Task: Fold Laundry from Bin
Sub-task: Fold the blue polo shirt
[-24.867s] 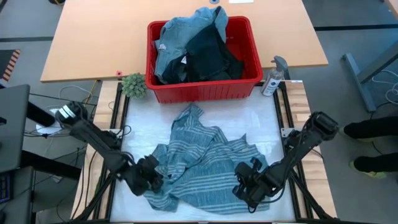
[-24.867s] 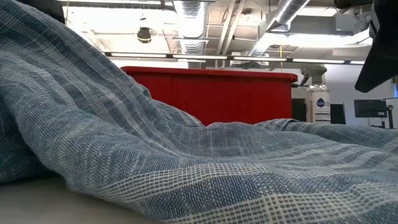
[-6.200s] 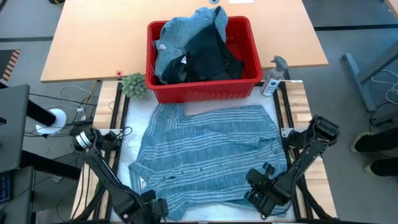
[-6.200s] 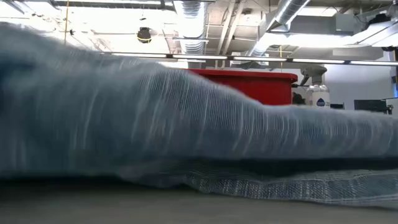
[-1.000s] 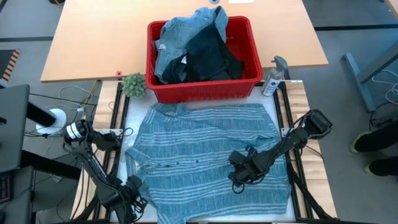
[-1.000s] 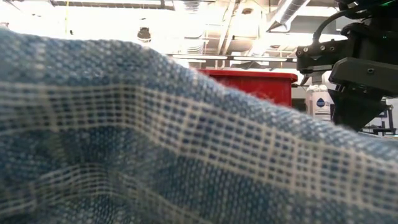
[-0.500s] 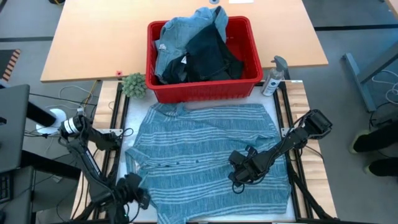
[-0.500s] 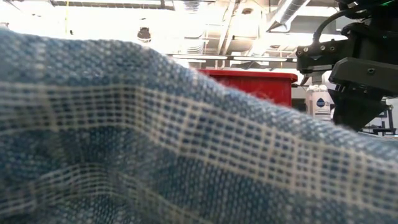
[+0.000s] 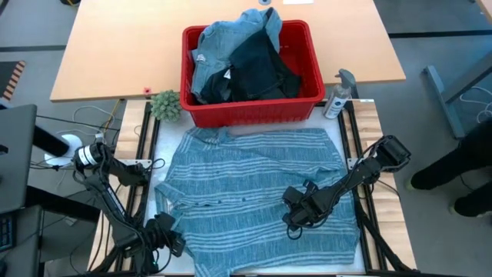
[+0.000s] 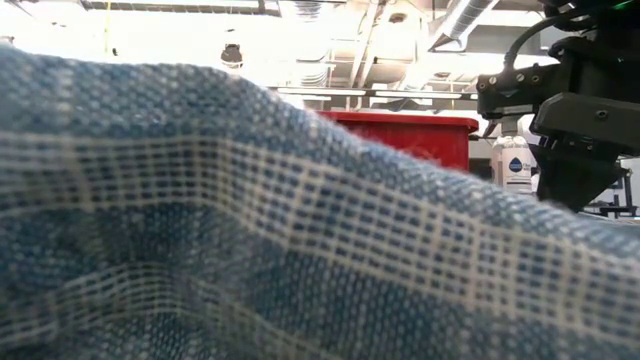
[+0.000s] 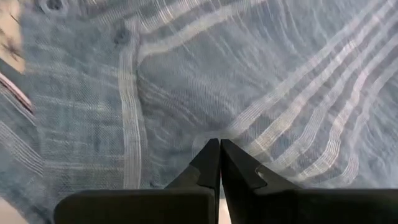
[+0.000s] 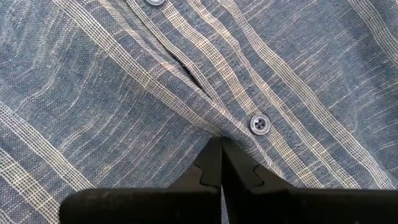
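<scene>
Left claw (image 9: 159, 235) closed, at shirt's (image 9: 254, 192) near-left edge; whether cloth is pinched, hard to tell. Right claw (image 9: 296, 214) closed, tips on button placket mid-shirt. Shirt lies spread flat on worktop (image 9: 154, 165). Good fold likely needs edge grip confirmed, lift low, placket pinned as crease line. Bin (image 9: 250, 108) beyond, holding remaining laundry (image 9: 238, 58).
</scene>
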